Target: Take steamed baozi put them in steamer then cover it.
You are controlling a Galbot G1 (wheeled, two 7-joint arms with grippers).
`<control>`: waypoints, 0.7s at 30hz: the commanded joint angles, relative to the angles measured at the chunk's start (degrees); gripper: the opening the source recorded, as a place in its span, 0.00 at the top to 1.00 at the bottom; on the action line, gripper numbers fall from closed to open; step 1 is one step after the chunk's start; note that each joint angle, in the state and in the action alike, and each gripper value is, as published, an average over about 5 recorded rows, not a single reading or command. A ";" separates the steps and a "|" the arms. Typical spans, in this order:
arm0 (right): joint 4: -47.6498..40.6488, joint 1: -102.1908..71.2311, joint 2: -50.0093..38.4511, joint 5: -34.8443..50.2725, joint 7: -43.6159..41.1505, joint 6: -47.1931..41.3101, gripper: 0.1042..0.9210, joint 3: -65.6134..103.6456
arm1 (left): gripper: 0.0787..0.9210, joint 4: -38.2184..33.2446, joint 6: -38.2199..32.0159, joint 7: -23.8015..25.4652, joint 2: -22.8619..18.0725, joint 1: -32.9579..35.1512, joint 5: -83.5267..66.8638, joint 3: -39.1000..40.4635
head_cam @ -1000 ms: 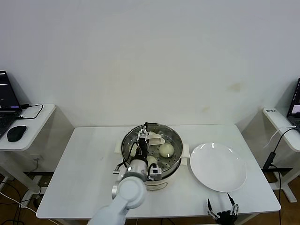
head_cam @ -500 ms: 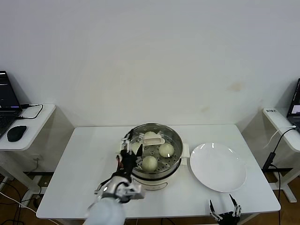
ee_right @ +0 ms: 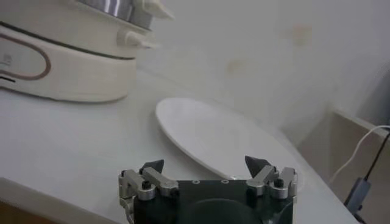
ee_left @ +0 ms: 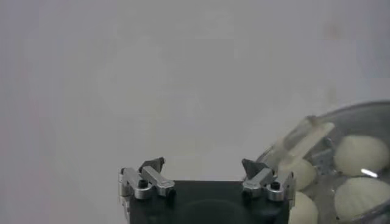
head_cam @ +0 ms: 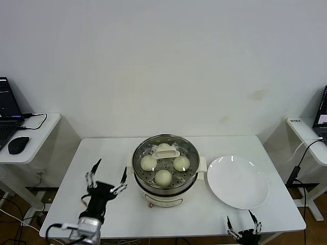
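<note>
Plate (head_cam: 237, 182) right of steamer (head_cam: 165, 168) (cover (head_cam: 165, 151) on).

No readable text, label, brand or number anywhere. Steamer (ee_right: 61, 58) base carries only brown oval outline, no letters legible. Laptop (head_cam: 7, 109) screen at far left too small to read. Small dark marks on side table (head_cam: 295, 121) at far right, illegible.

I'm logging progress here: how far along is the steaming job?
Looks finished: the baozi sit in the steamer and the glass lid covers it. The plate is bare. Nothing in hand: left hand open beside the steamer, right hand open at the table's near edge. Nothing left.
</note>
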 commanded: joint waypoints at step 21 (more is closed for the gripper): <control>11.02 -4.90 -3.75 15.51 -4.89 -5.72 0.12 -4.59 | 0.12 9.26 -14.99 0.37 -6.97 16.42 -19.78 -6.79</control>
